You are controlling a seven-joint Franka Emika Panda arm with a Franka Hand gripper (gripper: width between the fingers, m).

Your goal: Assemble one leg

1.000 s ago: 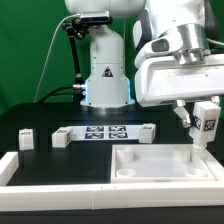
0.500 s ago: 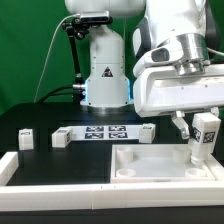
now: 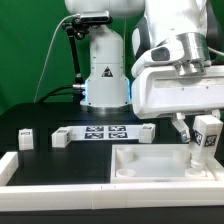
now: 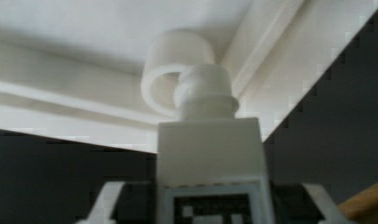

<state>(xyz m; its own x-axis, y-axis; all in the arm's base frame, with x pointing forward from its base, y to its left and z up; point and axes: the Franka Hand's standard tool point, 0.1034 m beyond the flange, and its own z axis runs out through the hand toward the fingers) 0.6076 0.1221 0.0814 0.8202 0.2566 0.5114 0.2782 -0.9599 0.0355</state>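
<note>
My gripper is shut on a leg, a small white post with a black-and-white tag on its side. It holds the leg upright over the near right corner of the large flat white piece on the exterior view's right. The leg's lower end is at or just above that piece; I cannot tell whether they touch. In the wrist view the leg runs from between my fingers toward a round white socket in the flat piece.
The marker board lies on the black table. Three more small white tagged posts stand near it. A white rim borders the table's front. The robot base stands behind.
My gripper has come down a little with the leg, closer to the flat white piece's corner. Most of the drop was in the first half second.
</note>
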